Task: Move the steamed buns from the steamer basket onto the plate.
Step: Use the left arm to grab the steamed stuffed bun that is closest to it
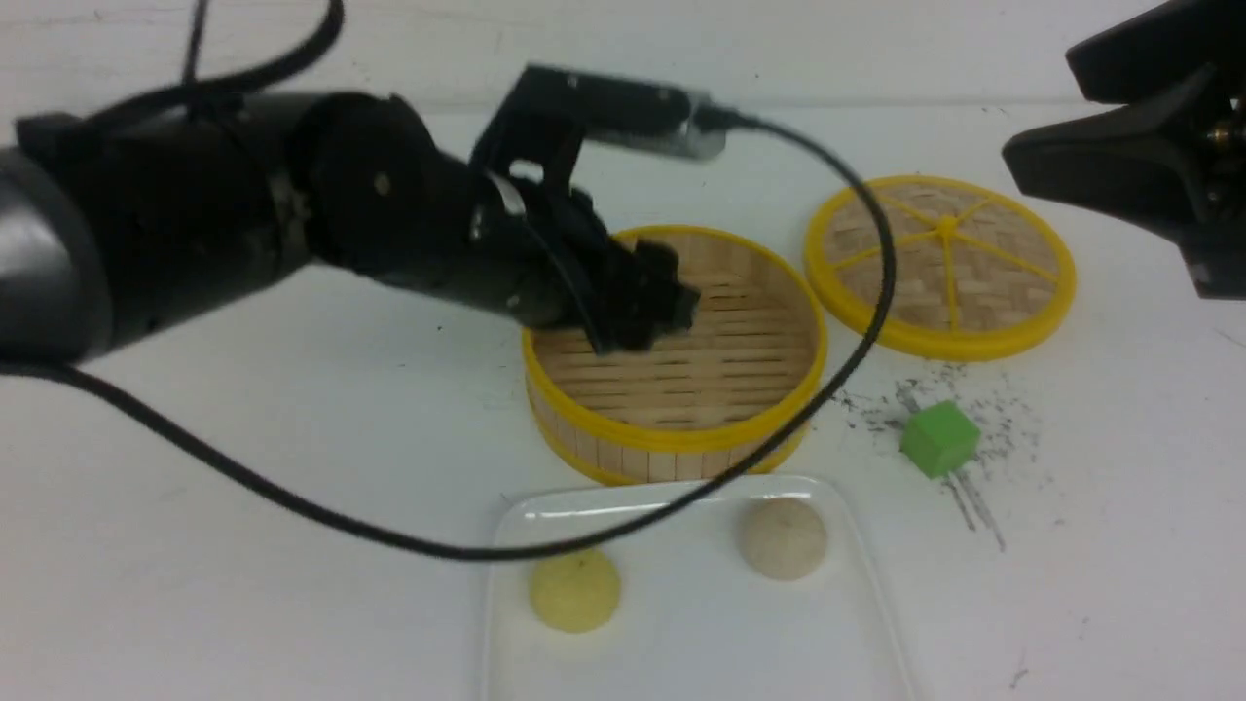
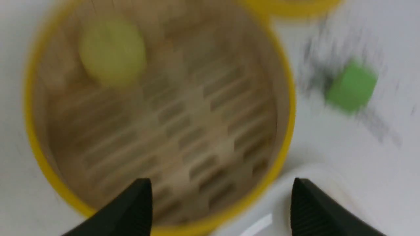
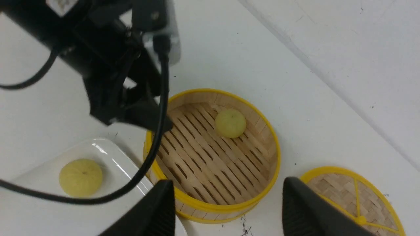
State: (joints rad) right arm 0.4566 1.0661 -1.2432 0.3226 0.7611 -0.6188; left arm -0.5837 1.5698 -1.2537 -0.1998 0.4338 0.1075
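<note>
The steamer basket (image 1: 681,438) stands mid-table. One pale yellow bun (image 3: 230,123) lies on its slatted floor near the far wall; in the front view my left arm hides it. My left gripper (image 1: 647,292) hangs over the basket's near-left rim, open and empty (image 2: 220,180); that view is blurred, with the bun (image 2: 113,52) ahead of the fingers. The white plate (image 1: 701,633) lies just in front of the basket and carries a yellow bun (image 1: 574,589) and a beige bun (image 1: 782,537). My right gripper (image 1: 1040,105) is raised at the far right, open and empty (image 3: 228,182).
The flat woven lid (image 1: 939,263) lies to the right of the basket. A green cube (image 1: 938,438) sits on scuffed table in front of the lid. The left arm's black cable (image 1: 857,360) loops across the basket and over the plate's far edge.
</note>
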